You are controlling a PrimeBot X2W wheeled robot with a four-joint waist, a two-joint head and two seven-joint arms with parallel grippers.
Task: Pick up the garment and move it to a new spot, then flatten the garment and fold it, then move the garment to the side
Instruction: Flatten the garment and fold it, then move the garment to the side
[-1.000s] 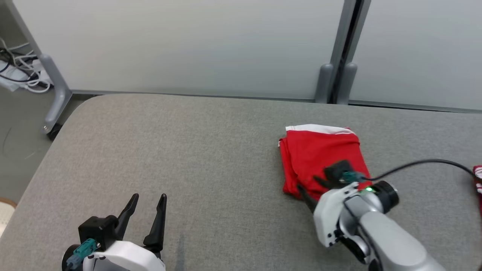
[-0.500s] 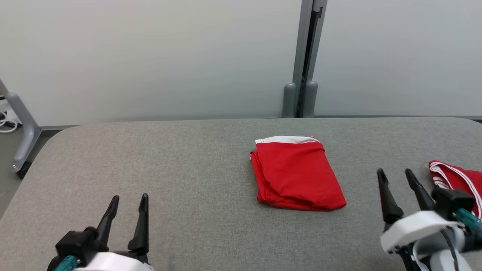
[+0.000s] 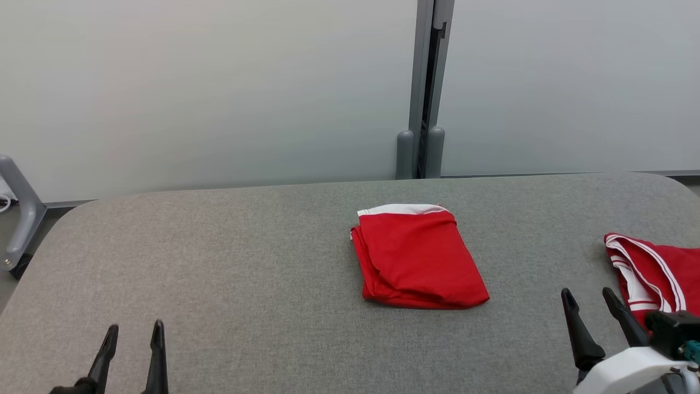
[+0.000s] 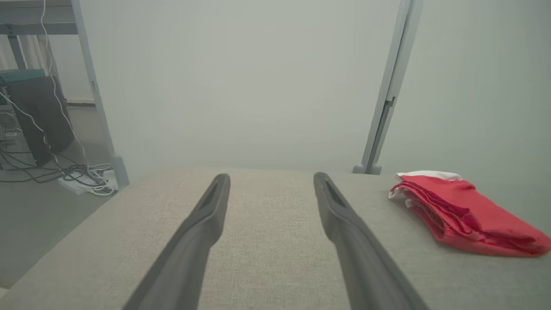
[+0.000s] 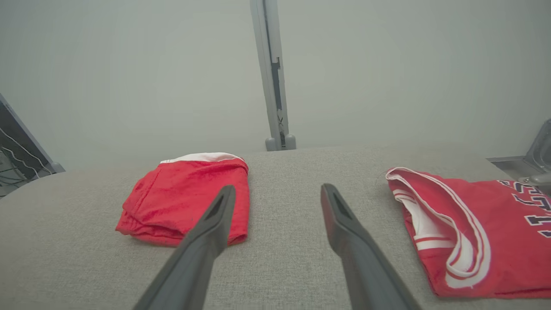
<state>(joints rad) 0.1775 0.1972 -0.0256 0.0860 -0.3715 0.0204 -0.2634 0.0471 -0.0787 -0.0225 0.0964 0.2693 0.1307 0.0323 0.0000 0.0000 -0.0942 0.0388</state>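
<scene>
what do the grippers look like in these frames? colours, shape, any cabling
Left gripper: two long, dark grey, tapering jaws. Right gripper: same jaws on a glossy white housing, with a black block and teal connector beside it. Wrist views show a recessed slot near each jaw tip.

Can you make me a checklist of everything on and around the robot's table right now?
Surface: grey padded table, flat, rounded corners.
Job's things: folded red garment, lying mid-table, white band at its far edge.
Clutter: second red garment with white trim and lettering, at the table's right end.
Tools: left tool and right tool both open, empty, touching neither garment.
Cables: tangle of cables on the floor left of the table.
Surroundings: pale wall panels, grey post between them.
</scene>
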